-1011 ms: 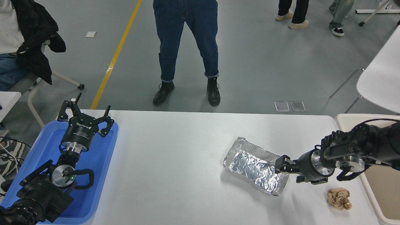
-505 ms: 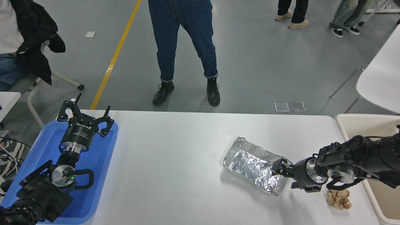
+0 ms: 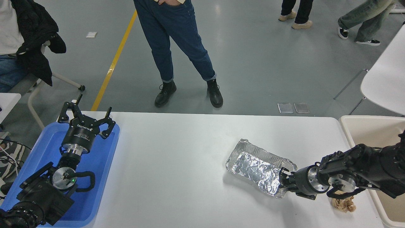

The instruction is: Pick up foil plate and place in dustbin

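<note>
The right hand (image 3: 281,182) sits at the near right end of the foil plate (image 3: 258,171) on the counter (image 3: 177,164); I cannot tell whether it is pinching. Thin foil could crumple or slip (the dustbin (image 3: 351,122) waits right).

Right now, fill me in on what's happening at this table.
The right gripper is at the near end of the foil plate, which lies flat on the white table. The dustbin waits at the right edge. The left gripper is parked over the blue tray, jaws open.
</note>
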Robot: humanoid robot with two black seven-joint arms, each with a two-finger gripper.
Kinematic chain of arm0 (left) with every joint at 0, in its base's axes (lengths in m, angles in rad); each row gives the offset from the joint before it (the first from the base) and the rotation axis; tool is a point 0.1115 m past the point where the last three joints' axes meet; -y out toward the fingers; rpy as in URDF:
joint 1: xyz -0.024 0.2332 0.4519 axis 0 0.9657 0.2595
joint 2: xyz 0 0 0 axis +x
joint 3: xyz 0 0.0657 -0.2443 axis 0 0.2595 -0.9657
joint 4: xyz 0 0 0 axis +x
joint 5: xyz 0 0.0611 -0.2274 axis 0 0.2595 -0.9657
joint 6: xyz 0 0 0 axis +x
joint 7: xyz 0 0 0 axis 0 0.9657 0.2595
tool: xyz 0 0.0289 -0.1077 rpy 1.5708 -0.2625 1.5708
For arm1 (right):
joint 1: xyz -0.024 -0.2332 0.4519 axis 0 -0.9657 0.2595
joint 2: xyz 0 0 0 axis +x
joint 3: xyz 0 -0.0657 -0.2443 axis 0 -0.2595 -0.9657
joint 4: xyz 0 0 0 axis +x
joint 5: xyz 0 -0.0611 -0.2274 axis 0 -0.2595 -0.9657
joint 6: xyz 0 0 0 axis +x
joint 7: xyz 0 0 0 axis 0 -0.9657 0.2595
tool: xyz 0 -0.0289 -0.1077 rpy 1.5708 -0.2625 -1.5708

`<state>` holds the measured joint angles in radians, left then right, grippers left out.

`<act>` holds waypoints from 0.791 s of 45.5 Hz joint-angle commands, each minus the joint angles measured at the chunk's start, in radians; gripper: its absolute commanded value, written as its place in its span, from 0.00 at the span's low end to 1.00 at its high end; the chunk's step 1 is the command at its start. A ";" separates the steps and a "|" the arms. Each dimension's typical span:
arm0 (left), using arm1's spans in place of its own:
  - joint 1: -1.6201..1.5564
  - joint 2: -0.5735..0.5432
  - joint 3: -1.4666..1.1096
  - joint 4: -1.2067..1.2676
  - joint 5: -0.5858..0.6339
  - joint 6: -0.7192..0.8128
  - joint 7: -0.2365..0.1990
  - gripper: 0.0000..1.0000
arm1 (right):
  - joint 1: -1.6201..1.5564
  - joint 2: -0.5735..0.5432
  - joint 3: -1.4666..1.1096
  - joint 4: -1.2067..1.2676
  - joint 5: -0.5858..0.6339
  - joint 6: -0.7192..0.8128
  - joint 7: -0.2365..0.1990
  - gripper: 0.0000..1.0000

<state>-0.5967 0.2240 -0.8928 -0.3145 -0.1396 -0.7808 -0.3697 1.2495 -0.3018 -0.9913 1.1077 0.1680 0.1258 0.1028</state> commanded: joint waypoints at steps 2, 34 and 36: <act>0.000 0.000 0.000 0.000 0.000 0.000 0.000 1.00 | 0.005 -0.005 0.017 0.000 -0.004 0.000 0.000 0.00; 0.000 0.000 0.000 0.000 0.000 0.000 0.002 1.00 | 0.497 -0.134 -0.116 0.366 -0.269 0.332 0.002 0.00; 0.000 -0.002 0.000 0.000 0.000 0.000 0.002 1.00 | 0.550 -0.141 -0.130 0.368 -0.269 0.409 0.003 0.00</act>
<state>-0.5969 0.2231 -0.8928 -0.3144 -0.1396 -0.7808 -0.3694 1.5699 -0.3936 -1.0621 1.3887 -0.0470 0.2800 0.1042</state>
